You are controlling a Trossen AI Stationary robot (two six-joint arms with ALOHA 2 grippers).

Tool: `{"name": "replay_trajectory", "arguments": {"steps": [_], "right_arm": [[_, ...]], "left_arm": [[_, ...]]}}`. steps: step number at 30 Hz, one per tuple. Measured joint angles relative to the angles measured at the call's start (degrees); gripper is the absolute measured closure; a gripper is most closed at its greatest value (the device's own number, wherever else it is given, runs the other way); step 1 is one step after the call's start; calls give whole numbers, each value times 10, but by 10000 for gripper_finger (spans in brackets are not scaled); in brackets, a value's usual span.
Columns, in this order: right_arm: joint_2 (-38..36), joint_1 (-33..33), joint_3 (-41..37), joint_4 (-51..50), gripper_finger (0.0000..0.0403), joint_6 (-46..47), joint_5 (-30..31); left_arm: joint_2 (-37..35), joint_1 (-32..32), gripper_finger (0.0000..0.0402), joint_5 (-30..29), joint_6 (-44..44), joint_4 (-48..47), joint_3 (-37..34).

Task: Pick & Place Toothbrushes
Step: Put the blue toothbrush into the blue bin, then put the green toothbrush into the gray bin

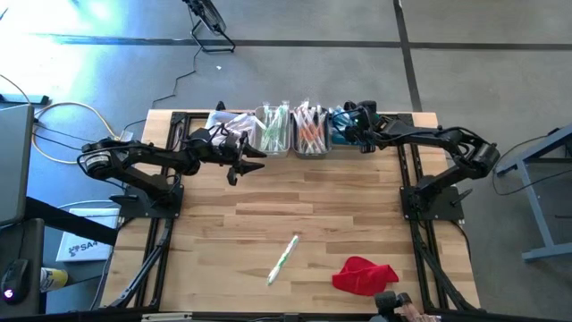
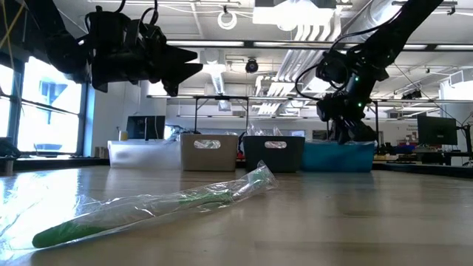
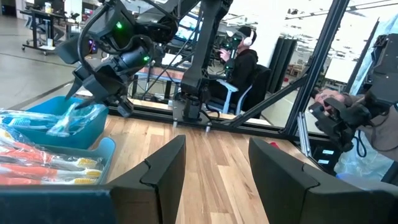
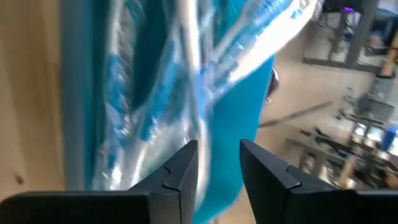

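Toothbrushes (image 1: 308,130) fill the bins along the table's far edge, and one green toothbrush (image 1: 282,259) lies alone on the wood near a red cloth (image 1: 364,275). Right gripper (image 1: 350,123) hangs over the blue bin (image 1: 341,134), fingers slightly parted, holding nothing. Left gripper (image 1: 239,165) hovers open and empty.

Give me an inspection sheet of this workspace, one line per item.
Surface: wooden table, mostly bare.
Job's things: one green toothbrush lies loose near the front; others sorted in the bins along the far edge.
Clutter: red cloth at front right.
Claws: left claw open, empty, beside the bins; right claw over the blue bin, nothing gripped.
Cables: cables left of the table.
Surroundings: seated person beyond.
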Motion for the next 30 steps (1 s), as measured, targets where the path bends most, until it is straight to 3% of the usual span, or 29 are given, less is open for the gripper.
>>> {"name": "replay_trajectory", "arguments": {"steps": [3,21,26,30], "right_arm": [[-1,11,0,0,290,-1,31],[-63,105,0,77,342,11,39],[-109,135,0,95,349,93,-12],[-147,151,0,94,352,218,-117]], "left_arm": [[0,0,229,0,0,0,0],[0,0,229,0,0,0,0],[0,0,229,0,0,-5,0],[0,0,229,0,0,-15,0]]}}
